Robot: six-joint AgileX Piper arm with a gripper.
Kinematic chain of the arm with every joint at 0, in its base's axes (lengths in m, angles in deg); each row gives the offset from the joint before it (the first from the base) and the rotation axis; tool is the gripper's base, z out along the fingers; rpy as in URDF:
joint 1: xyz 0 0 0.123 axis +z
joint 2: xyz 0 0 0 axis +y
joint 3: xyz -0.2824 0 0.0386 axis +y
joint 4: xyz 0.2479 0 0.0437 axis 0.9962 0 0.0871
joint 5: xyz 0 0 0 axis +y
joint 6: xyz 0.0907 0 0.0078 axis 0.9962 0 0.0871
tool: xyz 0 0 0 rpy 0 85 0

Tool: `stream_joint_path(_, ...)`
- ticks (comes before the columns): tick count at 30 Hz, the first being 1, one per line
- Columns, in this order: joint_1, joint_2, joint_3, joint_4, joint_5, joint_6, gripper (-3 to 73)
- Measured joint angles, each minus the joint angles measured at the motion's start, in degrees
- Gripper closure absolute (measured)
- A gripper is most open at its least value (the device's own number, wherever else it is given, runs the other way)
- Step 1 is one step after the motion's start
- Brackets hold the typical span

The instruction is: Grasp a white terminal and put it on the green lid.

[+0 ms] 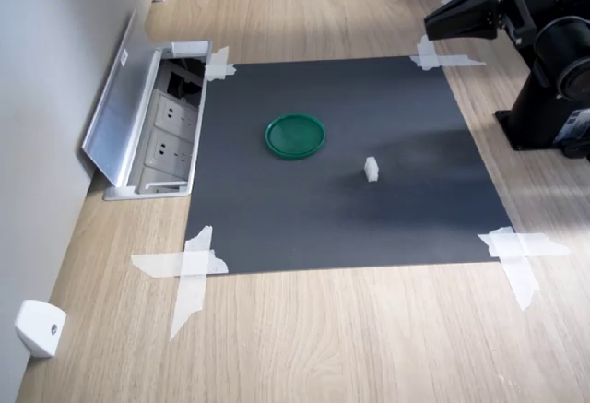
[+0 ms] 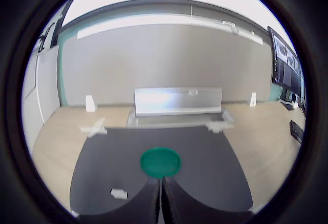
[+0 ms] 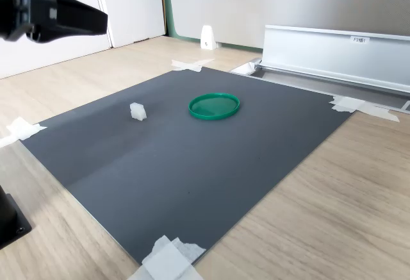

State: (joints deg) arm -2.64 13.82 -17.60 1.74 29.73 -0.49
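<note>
While the arm sits high, state:
gripper (image 1: 431,27): upper right of first exterior view, jaws closed, holding nothing
white terminal (image 1: 371,170): on black mat (image 1: 387,228), near centre
green lid (image 1: 296,136): mat centre, apart from terminal

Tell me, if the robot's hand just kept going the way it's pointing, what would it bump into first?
Probably the raised silver flap of the socket box, dead ahead of the shut hand in the wrist view; depth is unclear.
</note>
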Motion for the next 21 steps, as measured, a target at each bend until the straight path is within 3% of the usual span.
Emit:
stream_joint_path(5,0.0,13.2,-9.7,-3.3,13.3,0.0,70.4)
stream_joint_path(10,0.0,24.7,-18.7,-4.8,21.6,0.0,70.4)
stream_joint_path(15,0.0,34.4,-23.9,-4.9,24.9,-0.8,70.4)
stream_joint_path(21,0.0,44.7,-26.2,-3.6,26.9,-9.2,70.4)
